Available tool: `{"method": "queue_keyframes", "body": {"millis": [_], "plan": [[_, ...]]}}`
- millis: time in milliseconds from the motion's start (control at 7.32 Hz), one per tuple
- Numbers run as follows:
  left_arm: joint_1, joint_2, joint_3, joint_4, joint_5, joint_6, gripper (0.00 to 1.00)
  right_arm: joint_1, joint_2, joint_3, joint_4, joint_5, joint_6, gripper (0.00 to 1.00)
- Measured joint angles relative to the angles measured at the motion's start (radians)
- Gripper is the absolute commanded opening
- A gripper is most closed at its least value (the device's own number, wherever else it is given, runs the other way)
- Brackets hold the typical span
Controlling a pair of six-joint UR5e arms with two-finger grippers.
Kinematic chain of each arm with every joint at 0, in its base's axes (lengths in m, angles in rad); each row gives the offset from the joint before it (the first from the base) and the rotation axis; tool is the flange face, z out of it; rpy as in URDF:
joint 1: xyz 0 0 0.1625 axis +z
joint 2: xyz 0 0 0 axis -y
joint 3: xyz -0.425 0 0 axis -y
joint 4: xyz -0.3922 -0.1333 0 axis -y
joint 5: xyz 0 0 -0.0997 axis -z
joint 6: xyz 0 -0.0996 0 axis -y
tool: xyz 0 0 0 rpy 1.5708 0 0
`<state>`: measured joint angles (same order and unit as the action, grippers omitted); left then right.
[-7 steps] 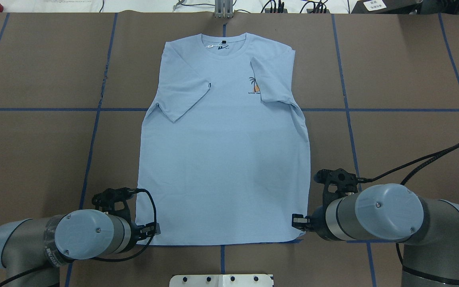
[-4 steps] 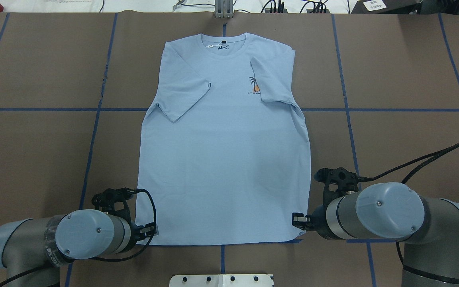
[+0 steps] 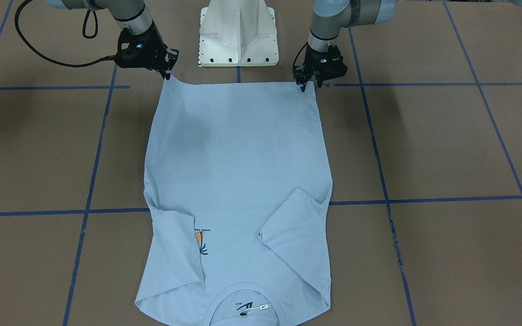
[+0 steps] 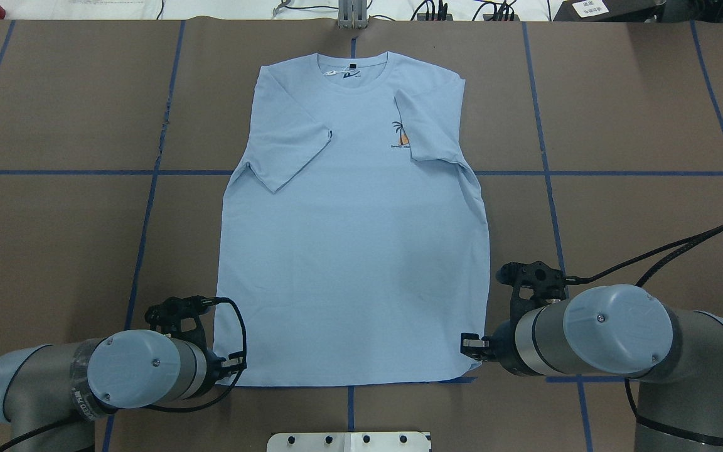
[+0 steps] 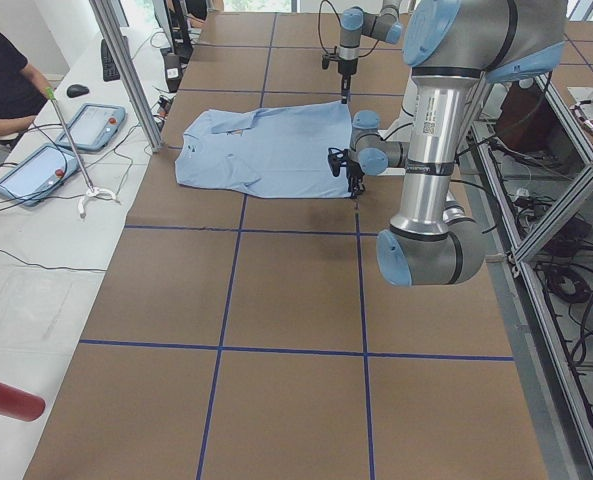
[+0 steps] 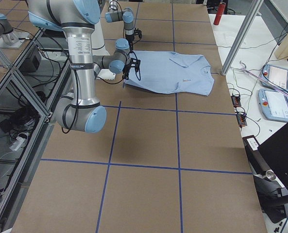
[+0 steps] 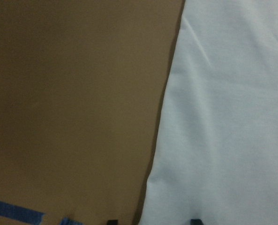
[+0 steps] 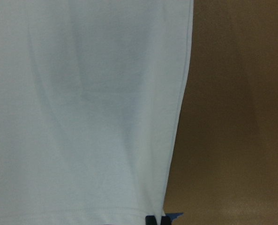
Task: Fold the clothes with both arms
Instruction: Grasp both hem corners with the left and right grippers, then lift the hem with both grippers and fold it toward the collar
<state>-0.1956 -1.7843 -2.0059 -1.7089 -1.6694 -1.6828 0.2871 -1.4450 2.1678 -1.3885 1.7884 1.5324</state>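
The pale blue T-shirt (image 4: 349, 251) lies flat on the table with its collar away from the robot and both sleeves folded inward; it also shows from across the table (image 3: 238, 158). My left gripper (image 4: 236, 365) (image 3: 303, 85) is at the hem's near left corner. Its fingers stand apart, open, on either side of the shirt's edge (image 7: 223, 117). My right gripper (image 4: 469, 346) (image 3: 166, 74) is at the other hem corner, shut on the T-shirt, and that corner rises in a small peak. The right wrist view is mostly filled with shirt fabric (image 8: 82, 117).
The white pedestal base (image 3: 238, 36) stands just behind the hem. Blue tape lines (image 4: 148, 207) cross the brown table. A side bench holds tablets (image 5: 96, 125), a red bottle (image 5: 6, 398) and cables, and a person (image 5: 1, 80) sits there.
The right arm has shifted slightly up and to the right in the overhead view. The left gripper's visible finger has edged inward. The shirt lies as before.
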Motion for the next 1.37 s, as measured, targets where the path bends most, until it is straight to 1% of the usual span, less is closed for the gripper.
{"method": "queue_keyframes", "body": {"millis": [137, 547, 683, 820, 957, 1230, 1367], "plan": [[0.0, -0.003, -0.001, 0.0, -0.001, 0.0, 0.0, 0.002, 0.0, 0.0, 0.0, 0.0, 0.0, 0.0], [-0.001, -0.004, -0.017, 0.001, -0.003, 0.0, 0.0, 0.006, -0.001, 0.004, 0.0, 0.005, 0.0, 0.0], [-0.001, -0.002, -0.038, 0.014, -0.003, 0.001, 0.0, 0.012, -0.004, 0.012, 0.0, 0.024, 0.0, 0.0], [-0.002, -0.002, -0.081, 0.059, -0.005, 0.005, 0.0, 0.024, -0.011, 0.026, -0.001, 0.059, 0.0, 0.0], [0.001, -0.011, -0.144, 0.129, -0.009, 0.011, 0.0, 0.037, -0.022, 0.048, -0.002, 0.093, 0.0, 0.0], [0.023, -0.055, -0.235, 0.245, -0.027, 0.016, 0.0, 0.039, -0.082, 0.131, -0.005, 0.158, 0.0, 0.0], [0.042, -0.067, -0.273, 0.274, -0.033, 0.017, 0.0, 0.031, -0.128, 0.182, -0.006, 0.2, 0.0, 0.0]]}}
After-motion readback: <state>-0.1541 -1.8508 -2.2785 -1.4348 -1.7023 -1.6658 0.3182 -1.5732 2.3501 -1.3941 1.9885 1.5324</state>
